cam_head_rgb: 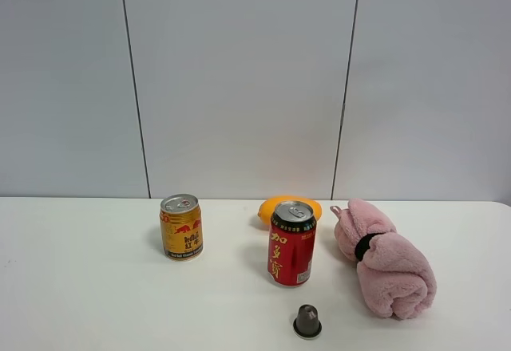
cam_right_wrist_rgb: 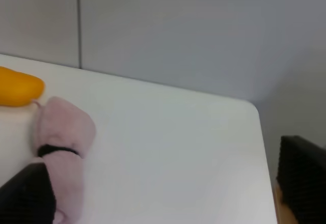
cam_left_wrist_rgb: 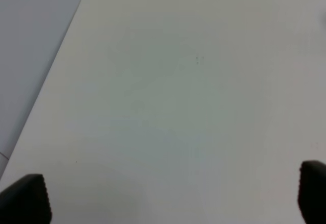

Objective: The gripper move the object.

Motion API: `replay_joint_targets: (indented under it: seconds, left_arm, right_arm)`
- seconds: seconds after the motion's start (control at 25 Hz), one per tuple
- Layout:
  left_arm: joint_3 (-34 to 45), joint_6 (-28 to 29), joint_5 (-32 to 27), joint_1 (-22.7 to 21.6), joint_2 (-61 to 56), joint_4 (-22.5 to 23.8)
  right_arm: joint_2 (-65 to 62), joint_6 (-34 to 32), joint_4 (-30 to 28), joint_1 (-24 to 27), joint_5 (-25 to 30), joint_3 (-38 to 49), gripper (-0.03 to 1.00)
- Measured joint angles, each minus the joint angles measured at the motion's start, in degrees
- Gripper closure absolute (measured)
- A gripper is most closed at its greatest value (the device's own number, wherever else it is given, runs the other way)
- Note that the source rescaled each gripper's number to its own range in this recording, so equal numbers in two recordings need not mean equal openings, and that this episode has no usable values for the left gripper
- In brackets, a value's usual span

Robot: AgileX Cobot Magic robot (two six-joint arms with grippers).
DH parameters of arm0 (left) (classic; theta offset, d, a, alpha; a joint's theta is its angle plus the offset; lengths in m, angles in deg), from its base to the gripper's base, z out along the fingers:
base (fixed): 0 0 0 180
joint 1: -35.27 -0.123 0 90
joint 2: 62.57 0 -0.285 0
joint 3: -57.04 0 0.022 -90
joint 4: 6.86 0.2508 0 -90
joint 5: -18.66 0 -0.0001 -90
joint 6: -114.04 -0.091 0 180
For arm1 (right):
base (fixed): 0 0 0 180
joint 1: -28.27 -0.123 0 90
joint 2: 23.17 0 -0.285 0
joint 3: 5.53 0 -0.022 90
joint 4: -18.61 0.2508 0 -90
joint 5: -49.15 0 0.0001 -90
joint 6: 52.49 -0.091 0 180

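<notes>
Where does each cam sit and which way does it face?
Exterior high: raised, facing the wall across the white table; no robot parts visible.
Left wrist: looks down at bare tabletop; left gripper fingertips open.
Right wrist: looks toward the table's corner; right gripper fingertips open.
Shared: exterior and right wrist both show the pink fluffy rolled towel and orange object.

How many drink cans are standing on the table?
2. A gold can stands toward the left, and a taller red can stands near the middle, in front of an orange object and left of the pink towel. None seems hidden.
</notes>
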Motion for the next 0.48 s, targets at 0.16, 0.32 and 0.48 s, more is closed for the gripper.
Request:
replay_joint_targets:
  seconds: [0.16,0.32,0.48]
  left_arm:
    - [0.00,0.00,0.00,0.00,0.00,0.00]
    - [0.00,0.00,0.00,0.00,0.00,0.00]
    - [0.00,0.00,0.00,0.00,0.00,0.00]
  right_arm:
    - [-1.23,9.18,10.68,0.00,-0.12,0.00,0.01]
    - [-1.86,14.32,19.93,0.00,1.62,0.05,0.01]
    - [-3.79,16.42,24.69,0.00,3.13,3.01,0.01]
